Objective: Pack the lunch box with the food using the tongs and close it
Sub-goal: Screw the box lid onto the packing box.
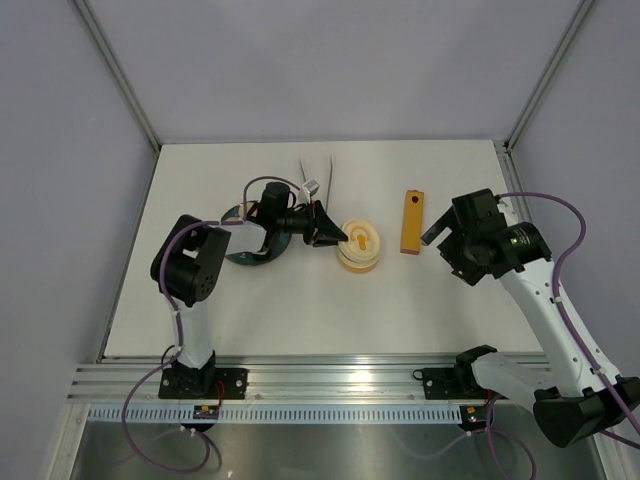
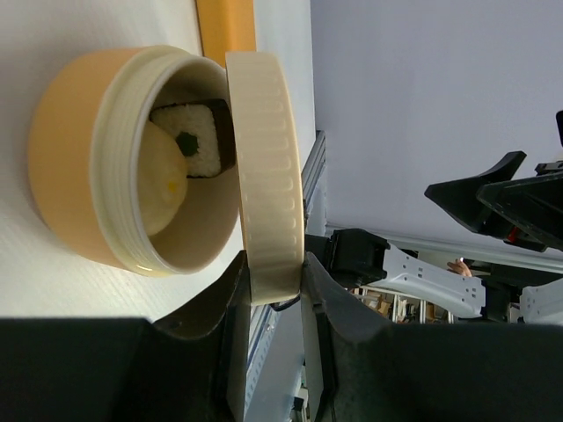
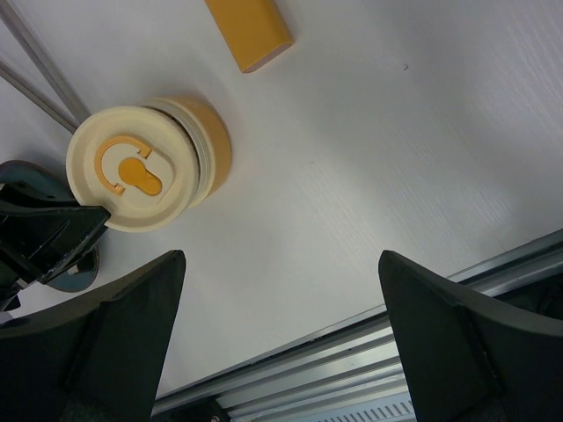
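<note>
White table (image 1: 300, 310) and pale grey walls make up the setting. Near the middle stands the lunch box (image 2: 79, 158), a cream-yellow tub, with food (image 2: 163, 180) inside: a pale rounded piece and, beside it, a white square piece with a dark edge. The left end effector (image 2: 274, 281) pinches the edge of the lid (image 2: 264, 158), holding it tilted over the tub's mouth, one side apparently against the rim (the other side stands off it, so the inside shows). On the lunch box's far side lie the tongs (image 1: 320, 178). To its right lies an orange block (image 1: 411, 222), and farther right hovers the right end effector (image 3: 281, 259), fingers spread wide, holding nothing. Left of the lunch box, a dark plate (image 1: 245, 258) lies partly under the left arm.
</note>
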Robot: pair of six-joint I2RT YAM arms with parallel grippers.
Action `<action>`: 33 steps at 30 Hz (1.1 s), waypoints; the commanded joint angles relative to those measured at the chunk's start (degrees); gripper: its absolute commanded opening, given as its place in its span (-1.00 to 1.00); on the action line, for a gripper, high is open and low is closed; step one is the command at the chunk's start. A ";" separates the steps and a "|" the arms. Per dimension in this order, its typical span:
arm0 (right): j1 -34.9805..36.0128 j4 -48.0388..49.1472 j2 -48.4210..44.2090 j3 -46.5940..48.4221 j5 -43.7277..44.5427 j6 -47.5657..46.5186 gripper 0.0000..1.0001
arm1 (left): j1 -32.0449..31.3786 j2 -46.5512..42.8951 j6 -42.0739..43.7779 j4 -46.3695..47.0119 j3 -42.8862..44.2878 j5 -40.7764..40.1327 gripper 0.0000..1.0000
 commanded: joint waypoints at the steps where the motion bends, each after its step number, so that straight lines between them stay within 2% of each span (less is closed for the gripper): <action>1: -0.37 1.46 0.00 0.25 -0.28 -0.26 0.99 | 0.54 1.68 1.28 0.80 2.64 0.35 -1.00; 15: -0.46 2.07 0.27 0.07 -1.15 -0.52 0.98 | 0.98 4.93 -5.92 11.51 0.00 2.19 -1.00; 19: -0.37 2.16 0.18 0.16 -1.33 -0.61 0.98 | 0.98 2.74 -8.13 15.12 0.09 2.98 -1.00; 26: -0.37 2.78 0.27 -0.19 -1.94 -0.78 0.98 | 0.89 -2.19 -8.48 14.77 1.93 3.33 -1.00; 33: -0.37 3.66 0.26 -0.81 -2.38 -0.61 0.99 | 0.98 -0.35 -15.58 24.33 -0.09 4.04 -1.00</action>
